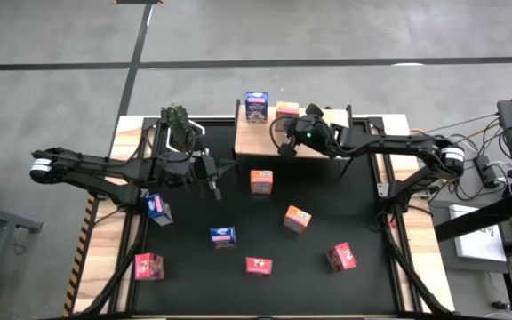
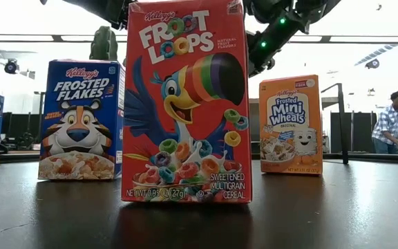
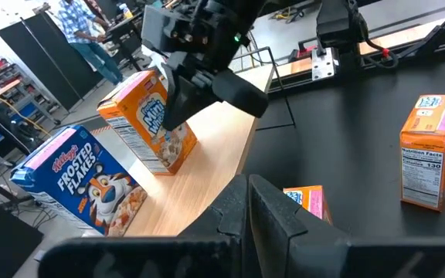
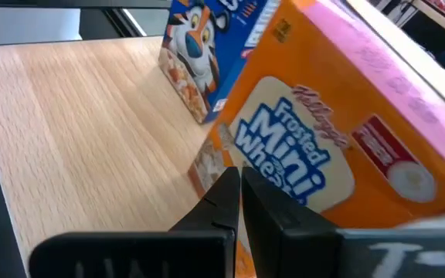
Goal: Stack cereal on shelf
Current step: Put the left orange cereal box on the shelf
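The wooden shelf (image 1: pixel 269 140) stands at the table's far middle. On it stand upright a blue Frosted Flakes box (image 1: pixel 257 106) and, beside it, an orange Mini Wheats box (image 1: pixel 286 110). My right gripper (image 4: pixel 238 189) is shut, its tips at the orange box's front face (image 4: pixel 300 154); in the left wrist view it (image 3: pixel 182 104) stands in front of that box (image 3: pixel 141 116). My left gripper (image 3: pixel 248 202) is shut and empty over the mat, left of a loose orange box (image 1: pixel 261 181). Several more boxes stand on the mat. My right gripper has its shut fingertips at the lower front face of the orange box (image 4: pixel 265 181), coming from the table's near side, slanting down. The box stands on the shelf. I cannot tell whether the tips touch it.
On the mat are orange boxes (image 1: pixel 297 219), blue boxes (image 1: pixel 222 236) (image 1: pixel 158 209) and red boxes (image 1: pixel 258 265) (image 1: pixel 148 265) (image 1: pixel 340 256). A plant pot (image 1: pixel 178 124) stands left of the shelf. A person (image 2: pixel 392 124) walks in the room behind.
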